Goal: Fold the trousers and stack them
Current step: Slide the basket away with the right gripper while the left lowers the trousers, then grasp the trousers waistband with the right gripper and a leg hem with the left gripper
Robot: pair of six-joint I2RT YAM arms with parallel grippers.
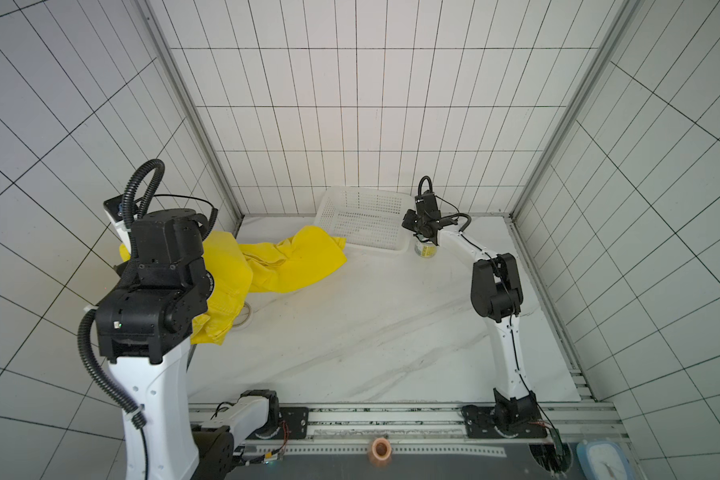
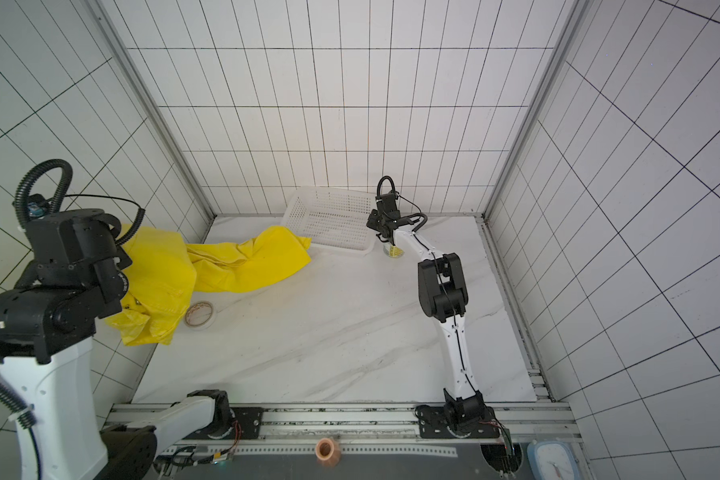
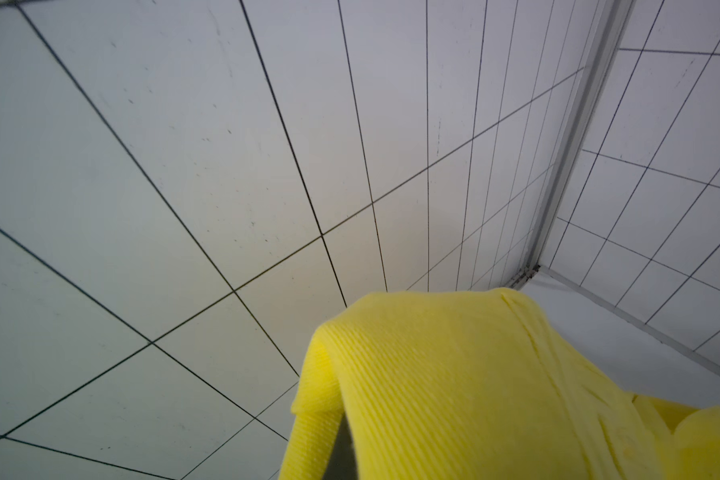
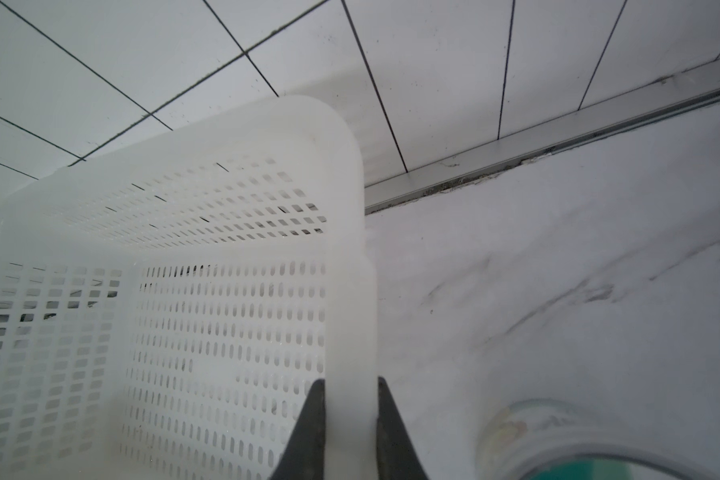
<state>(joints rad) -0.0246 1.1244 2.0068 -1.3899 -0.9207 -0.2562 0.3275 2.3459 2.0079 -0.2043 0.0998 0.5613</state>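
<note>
The trousers run lengthwise from the clamped, cloth-buried left gripper toward the basket; right gripper pinches its rim.

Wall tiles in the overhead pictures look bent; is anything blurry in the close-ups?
In both top views the wall grid bows toward the edges, lens distortion. Right wrist view: jar blurred, basket rim soft. Left wrist view: trousers slightly soft, wall sharp.

A white basket full of holes sits at the back of the tabletop, a little jar just beside it, a ring of tape off to the left.
</note>
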